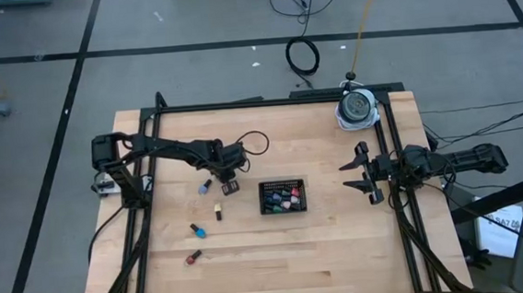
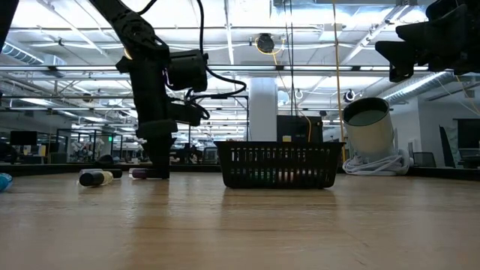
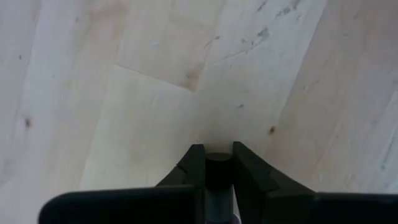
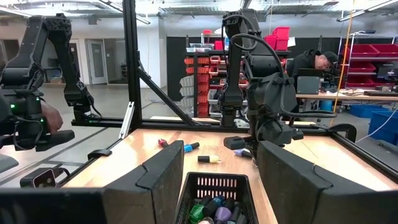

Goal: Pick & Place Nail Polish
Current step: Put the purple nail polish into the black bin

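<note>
On table, left hand (image 3: 214, 171) apparently clamps bottle (image 3: 217, 167).

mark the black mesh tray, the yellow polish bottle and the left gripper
Small black rectangular mesh tray (image 1: 264, 208): high view, left rim.
Tiny yellow nail polish bottle (image 1: 219, 210): high view, body.
Left gripper (image 1: 230, 185): high view, between fingertips, shut on a dark-capped bottle.

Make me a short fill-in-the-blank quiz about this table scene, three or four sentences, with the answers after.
1. The left gripper is shut on a bottle's dark ____.
2. Several nail polish bottles already lie inside the black mesh ____.
3. The right gripper, waiting near the table's right edge, stands ____.
4. Besides the gripped bottle, ____ bottles lie loose on the wood: one purple, one yellow, one blue, one red.

Answers: cap; tray; open; four
</note>
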You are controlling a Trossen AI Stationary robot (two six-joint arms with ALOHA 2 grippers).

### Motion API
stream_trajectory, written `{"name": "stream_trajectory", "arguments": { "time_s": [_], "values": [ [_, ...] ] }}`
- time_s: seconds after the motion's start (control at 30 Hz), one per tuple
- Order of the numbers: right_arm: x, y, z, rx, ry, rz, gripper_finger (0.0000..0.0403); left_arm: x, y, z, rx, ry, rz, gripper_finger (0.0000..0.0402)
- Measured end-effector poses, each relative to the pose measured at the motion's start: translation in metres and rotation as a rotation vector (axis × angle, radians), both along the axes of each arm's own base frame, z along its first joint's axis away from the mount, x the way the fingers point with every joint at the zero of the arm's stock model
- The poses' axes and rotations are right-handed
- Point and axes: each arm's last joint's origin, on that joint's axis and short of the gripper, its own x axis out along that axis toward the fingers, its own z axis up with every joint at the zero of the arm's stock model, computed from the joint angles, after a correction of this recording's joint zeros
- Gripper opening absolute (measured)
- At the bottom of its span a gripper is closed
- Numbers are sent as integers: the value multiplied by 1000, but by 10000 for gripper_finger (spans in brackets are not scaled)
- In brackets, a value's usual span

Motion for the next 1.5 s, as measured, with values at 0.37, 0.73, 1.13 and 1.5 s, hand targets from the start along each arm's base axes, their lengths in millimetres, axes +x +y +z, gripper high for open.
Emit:
{"name": "stream_trajectory", "arguments": {
  "time_s": [0.37, 0.73, 1.13, 1.5],
  "values": [
    [0, 0, 0, 0, 0, 0, 194, 1, -1, 2, -4, -16, 12, 72],
    [0, 0, 0, 0, 0, 0, 194, -7, -4, 13, -45, -10, 122, 161],
    [0, 0, 0, 0, 0, 0, 194, -13, -4, 13, -37, 54, 63, 186],
    [0, 0, 0, 0, 0, 0, 194, -14, -1, 13, -52, 54, 126, 110]
  ]
}}
